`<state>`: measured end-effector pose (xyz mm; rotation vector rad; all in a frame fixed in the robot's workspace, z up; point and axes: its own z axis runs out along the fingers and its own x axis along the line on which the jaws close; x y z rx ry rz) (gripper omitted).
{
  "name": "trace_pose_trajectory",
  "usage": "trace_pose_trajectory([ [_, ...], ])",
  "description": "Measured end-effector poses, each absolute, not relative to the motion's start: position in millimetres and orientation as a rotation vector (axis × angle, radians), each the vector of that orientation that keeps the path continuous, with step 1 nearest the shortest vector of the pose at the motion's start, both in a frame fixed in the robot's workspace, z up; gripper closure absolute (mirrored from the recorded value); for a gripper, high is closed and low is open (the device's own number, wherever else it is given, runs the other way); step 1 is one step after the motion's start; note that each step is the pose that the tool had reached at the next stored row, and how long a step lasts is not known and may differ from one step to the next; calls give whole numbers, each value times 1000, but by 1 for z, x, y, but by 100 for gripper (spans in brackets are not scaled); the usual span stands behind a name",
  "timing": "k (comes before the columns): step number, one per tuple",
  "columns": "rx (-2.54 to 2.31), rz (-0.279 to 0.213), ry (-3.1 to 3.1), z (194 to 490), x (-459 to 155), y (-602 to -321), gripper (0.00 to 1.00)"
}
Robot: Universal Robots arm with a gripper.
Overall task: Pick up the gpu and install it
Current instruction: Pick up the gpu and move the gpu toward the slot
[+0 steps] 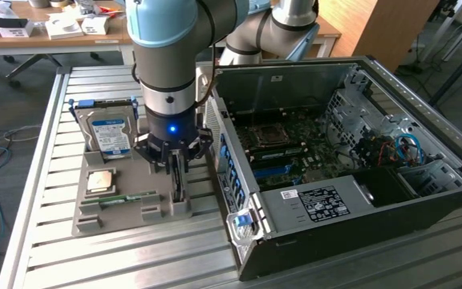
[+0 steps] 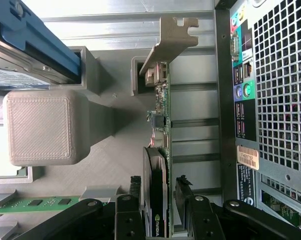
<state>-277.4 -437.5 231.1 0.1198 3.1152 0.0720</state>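
The gpu (image 2: 160,120) stands on its long edge in a narrow slot of the grey holder (image 1: 118,220), on the holder's side nearest the computer case (image 1: 360,180). Its long axis runs parallel to the case's port-covered rear panel. Its silver bracket (image 2: 173,35) is at the end toward the holder's hard-drive end, and that end sits in a grey socket of the holder. The black fan (image 2: 153,200) faces the holder's middle, while the bare green board side faces the case. The gripper (image 1: 176,171) hangs straight down over the fan end of the card. Its fingers (image 2: 185,210) are set fairly narrow and straddle the card, one on each face. A sliver of gap shows on the board side, so they are not clamped. On the holder, the hard drive (image 1: 109,135) stands upright at the far end. A processor chip (image 1: 103,180) lies flat near the middle, and a memory stick (image 1: 127,198) lies toward the near end. The holder rests on a slatted metal table (image 1: 135,259).
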Motion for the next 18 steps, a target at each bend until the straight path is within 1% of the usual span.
trace_pose_trajectory([
  [10,120,72,3115,231,-277,-438,58],
  [12,120,72,3115,231,-277,-438,60],
  [13,120,72,3115,231,-277,-438,67],
  [18,120,72,3115,231,-277,-438,67],
])
